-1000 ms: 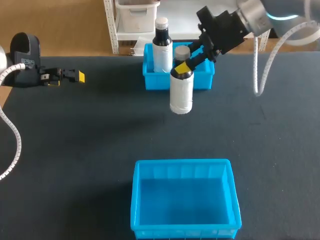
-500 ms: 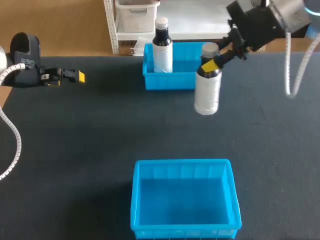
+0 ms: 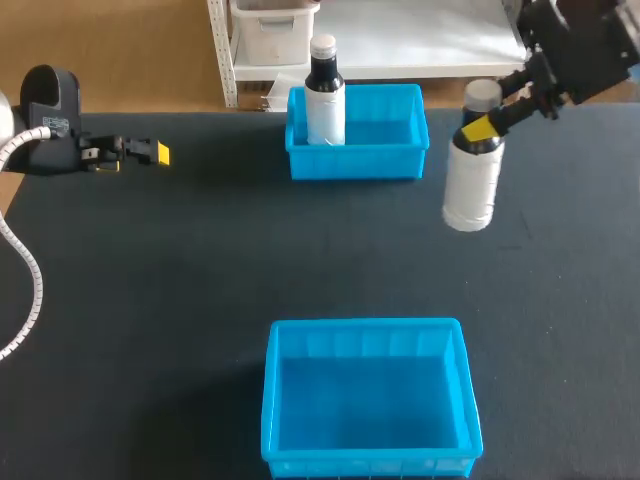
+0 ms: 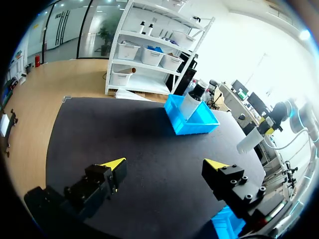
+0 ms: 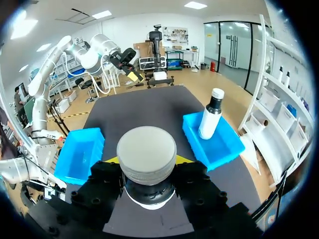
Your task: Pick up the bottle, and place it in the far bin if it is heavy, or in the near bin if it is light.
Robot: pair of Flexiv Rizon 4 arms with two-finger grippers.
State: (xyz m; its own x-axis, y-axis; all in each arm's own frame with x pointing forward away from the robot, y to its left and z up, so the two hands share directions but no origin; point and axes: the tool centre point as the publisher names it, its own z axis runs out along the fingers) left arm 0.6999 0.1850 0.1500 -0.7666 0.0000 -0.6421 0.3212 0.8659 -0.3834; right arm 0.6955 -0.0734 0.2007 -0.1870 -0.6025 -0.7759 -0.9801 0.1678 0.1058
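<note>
A white bottle (image 3: 470,190) with a black neck and grey cap hangs upright above the table, right of the far bin (image 3: 355,165). My right gripper (image 3: 484,127) is shut on its neck. In the right wrist view the bottle's cap (image 5: 146,152) fills the space between the fingers of that gripper (image 5: 147,162). The near bin (image 3: 365,328) is blue and holds nothing. My left gripper (image 3: 150,152) stands open at the table's far left, holding nothing; in its own view the left gripper (image 4: 165,165) points across the table toward the far bin (image 4: 187,130) and the held bottle (image 4: 248,142).
A second bottle (image 3: 324,95), same kind with a white cap, stands upright in the far bin's left end. From the right wrist the far bin (image 5: 225,143) lies to one side and the near bin (image 5: 82,152) to the other. Dark table lies between the bins.
My right arm has carried the bottle to the right, from in front of the far bin to well right of it. The left arm has not moved.
</note>
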